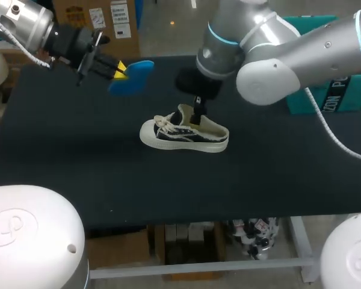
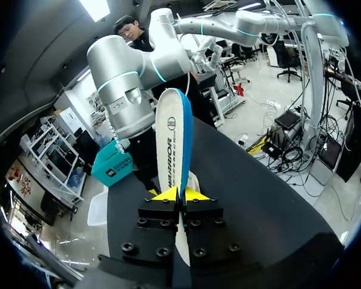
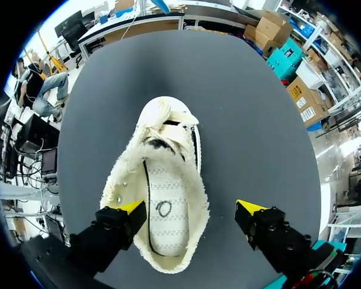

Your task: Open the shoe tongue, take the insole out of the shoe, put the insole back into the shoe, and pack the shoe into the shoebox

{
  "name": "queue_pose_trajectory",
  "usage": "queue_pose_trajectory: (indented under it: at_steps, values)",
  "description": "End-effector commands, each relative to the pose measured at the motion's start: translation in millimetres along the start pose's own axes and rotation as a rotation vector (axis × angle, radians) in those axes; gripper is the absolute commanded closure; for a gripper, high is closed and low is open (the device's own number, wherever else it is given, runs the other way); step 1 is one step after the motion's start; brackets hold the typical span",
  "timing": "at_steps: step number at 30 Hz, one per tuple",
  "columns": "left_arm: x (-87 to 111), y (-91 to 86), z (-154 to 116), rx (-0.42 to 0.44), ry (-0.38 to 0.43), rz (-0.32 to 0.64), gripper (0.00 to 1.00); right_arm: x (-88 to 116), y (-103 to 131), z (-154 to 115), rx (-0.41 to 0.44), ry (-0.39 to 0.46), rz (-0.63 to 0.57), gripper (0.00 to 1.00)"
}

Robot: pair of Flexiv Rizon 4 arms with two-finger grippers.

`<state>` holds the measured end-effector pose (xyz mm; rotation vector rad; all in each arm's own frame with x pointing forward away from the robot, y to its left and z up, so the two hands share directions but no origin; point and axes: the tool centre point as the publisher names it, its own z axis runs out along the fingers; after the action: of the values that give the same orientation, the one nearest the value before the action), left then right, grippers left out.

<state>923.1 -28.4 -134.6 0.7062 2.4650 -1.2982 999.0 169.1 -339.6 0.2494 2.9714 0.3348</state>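
Slipping is the danger: left gripper (image 2: 181,194) is pinching the blue insole (image 2: 174,138) near its middle, raised well apart from the shoe (image 1: 183,133), so it could be twisting loose or jamming against the tongue (image 3: 168,133) on re-entry. Right gripper (image 3: 191,208) is hovering spread wide over the shoe's heel. Shoe is sitting empty, bare footbed (image 3: 167,232) showing

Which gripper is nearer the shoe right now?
Right. The right gripper hangs just above the shoe at its heel end, fingers open. The left gripper is well away from it, off past its toe end, shut on the blue insole.
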Motion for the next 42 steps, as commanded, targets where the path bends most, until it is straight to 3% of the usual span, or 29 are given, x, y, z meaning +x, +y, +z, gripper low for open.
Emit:
queue_pose_trajectory:
  at_steps: [1, 5, 6, 8, 9, 10, 11, 20, 28, 42]
  values:
    - [6.6, 6.3, -6.7, 0.013, -0.007, 0.004, 1.0, -9.5, 10.4, 11.8, 0.226, 0.035, -0.003, 0.0]
    - [10.2, 11.4, -11.8, 0.016, -0.009, 0.015, 1.0, -9.3, 12.3, 19.1, 0.266, 0.041, -0.005, 0.0]
    - [10.7, 12.6, -12.8, 0.02, -0.009, 0.018, 1.0, -9.2, 12.6, 20.7, 0.277, 0.039, -0.005, 0.09]
    - [11.8, 14.4, -13.7, 0.023, -0.008, 0.019, 1.0, -8.5, 13.5, 23.3, 0.281, 0.042, -0.007, 0.53]
    - [12.3, 15.1, -13.7, 0.022, -0.009, 0.02, 1.0, -8.7, 13.6, 24.5, 0.287, 0.043, -0.006, 0.65]
    - [13.0, 16.0, -13.8, 0.022, -0.009, 0.02, 1.0, -9.0, 13.4, 26.0, 0.292, 0.045, -0.007, 0.89]
    - [13.3, 16.5, -14.0, 0.022, -0.009, 0.02, 1.0, -9.2, 13.3, 27.0, 0.301, 0.044, -0.004, 1.0]
    - [16.8, 21.9, -16.3, 0.017, -0.013, 0.011, 1.0, -6.6, 9.4, 30.0, 0.339, 0.037, 0.039, 1.0]
    - [17.4, 22.2, -18.8, 0.022, -0.015, 0.017, 1.0, -7.6, -2.7, 15.8, 0.265, 0.028, 0.135, 1.0]
    - [13.0, 14.3, -20.8, 0.027, 0.01, 0.063, 1.0, -4.8, -30.7, -15.2, 0.222, 0.074, 0.569, 1.0]
